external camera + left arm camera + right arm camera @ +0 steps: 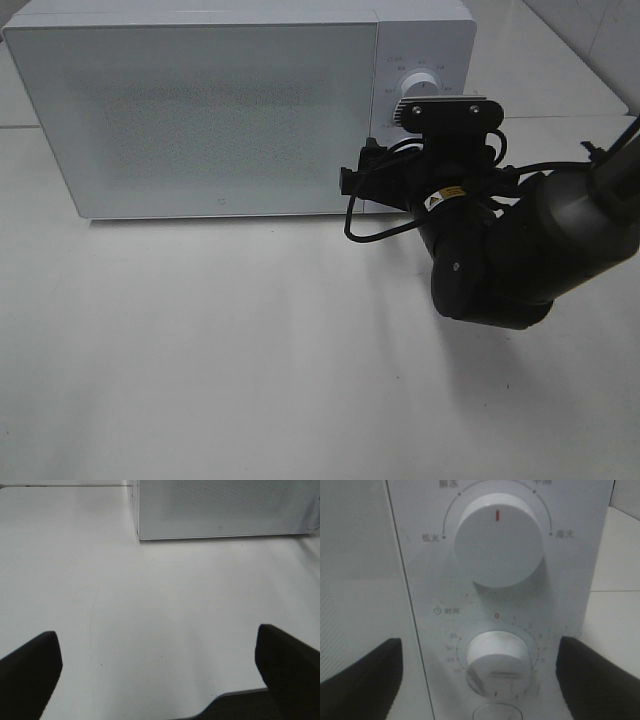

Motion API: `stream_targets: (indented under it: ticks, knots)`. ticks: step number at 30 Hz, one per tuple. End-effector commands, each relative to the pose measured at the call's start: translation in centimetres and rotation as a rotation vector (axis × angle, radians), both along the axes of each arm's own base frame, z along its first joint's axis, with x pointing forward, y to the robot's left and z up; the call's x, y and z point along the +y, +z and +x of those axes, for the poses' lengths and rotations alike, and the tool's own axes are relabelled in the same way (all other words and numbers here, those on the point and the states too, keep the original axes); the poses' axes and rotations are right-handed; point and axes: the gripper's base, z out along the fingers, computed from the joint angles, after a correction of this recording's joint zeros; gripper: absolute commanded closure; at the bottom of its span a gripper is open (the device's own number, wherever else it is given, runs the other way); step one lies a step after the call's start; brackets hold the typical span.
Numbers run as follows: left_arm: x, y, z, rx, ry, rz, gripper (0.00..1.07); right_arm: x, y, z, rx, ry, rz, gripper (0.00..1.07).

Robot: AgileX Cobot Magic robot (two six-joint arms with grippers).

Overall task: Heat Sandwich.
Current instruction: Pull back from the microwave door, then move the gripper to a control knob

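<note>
At the left of the high view the microwave [200, 110] fills the upper frame, its door [190, 150] shut flat. The door's speckled panel shows nothing of the inside, so what the oven holds cannot be told. The sandwich appears in none of the three views. It is not on the table [200, 350] across the lower frame, and neither claw holds it. I judge that it most likely sits behind the shut door, with loading done and the heating left to start.

The left gripper [160, 677] is released. Its dark fingers [30, 675] stand wide apart at the lower corners of its wrist view, with only table between them. They are well apart from the microwave's corner at the top of that frame.

Further right comes the control panel [425, 60], and the right arm [500, 250] reaches in to it from the right edge. In the right wrist view the power knob [497, 540] sits upper centre with its red mark straight up. The timer knob [495, 662] sits lower centre. The right gripper [480, 677] is released too, its fingers to either side of the timer knob without touching it. A red mark shows at that knob's lower edge, but I cannot tell what time it reads. What looks left is setting the timer, waiting, and taking the sandwich out.
</note>
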Motion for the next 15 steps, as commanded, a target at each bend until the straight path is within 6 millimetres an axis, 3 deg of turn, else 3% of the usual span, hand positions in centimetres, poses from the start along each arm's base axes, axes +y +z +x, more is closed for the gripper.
stream_targets:
  ticks: [1,11,15]
  knots:
    - [-0.03,0.04,-0.32,-0.031,-0.004,-0.009,0.09,-0.11,-0.28,0.94,0.005,-0.02,0.018,0.31]
    - [-0.03,0.04,-0.28,-0.029,-0.004,-0.008,0.09,0.09,-0.95,1.68,0.019,-0.022,0.03,0.33]
    - [-0.04,0.04,-0.22,-0.026,-0.004,-0.007,0.09,0.11,-1.01,1.67,0.026,-0.021,0.037,0.48]
